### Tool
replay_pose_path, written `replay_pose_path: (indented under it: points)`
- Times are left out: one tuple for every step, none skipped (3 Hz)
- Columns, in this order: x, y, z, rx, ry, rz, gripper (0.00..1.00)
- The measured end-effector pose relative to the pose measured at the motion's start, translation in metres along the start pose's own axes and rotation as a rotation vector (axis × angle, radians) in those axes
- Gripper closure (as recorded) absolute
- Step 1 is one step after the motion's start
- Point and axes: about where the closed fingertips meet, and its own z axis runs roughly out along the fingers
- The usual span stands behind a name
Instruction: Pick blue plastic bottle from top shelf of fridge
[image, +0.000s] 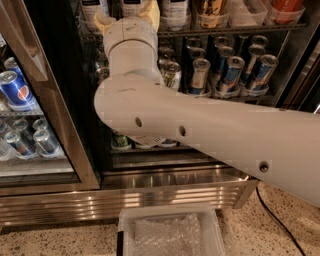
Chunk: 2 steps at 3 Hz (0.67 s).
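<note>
My white arm reaches up into the open fridge (175, 187), a black-walled cooler with a brushed steel base. My gripper (128, 15) is at the top shelf (235, 29), a wire rack with clear lane trays, and runs partly past the top edge of the view. The bottom of a white-labelled bottle (133, 5) shows right at the gripper; it looks like the blue plastic bottle, but its lettering is cut off. Similar white-labelled bottles (175, 10) stand on either side, and a gold-labelled bottle (211, 10) further right.
Several drink cans (230, 72) fill the rack below the top shelf, close beside my forearm. A second cooler with Pepsi cans (12, 87) stands at the left behind a steel door frame (60, 115). A clear plastic bin (170, 232) and a black cable (272, 220) lie on the floor.
</note>
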Motion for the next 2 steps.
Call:
replay_pose_path:
  points:
    - [0.0032, -0.0029, 0.0095, 0.012, 0.002, 0.009, 0.39]
    - [0.0045, -0.0051, 0.0151, 0.02, 0.002, 0.013, 0.41]
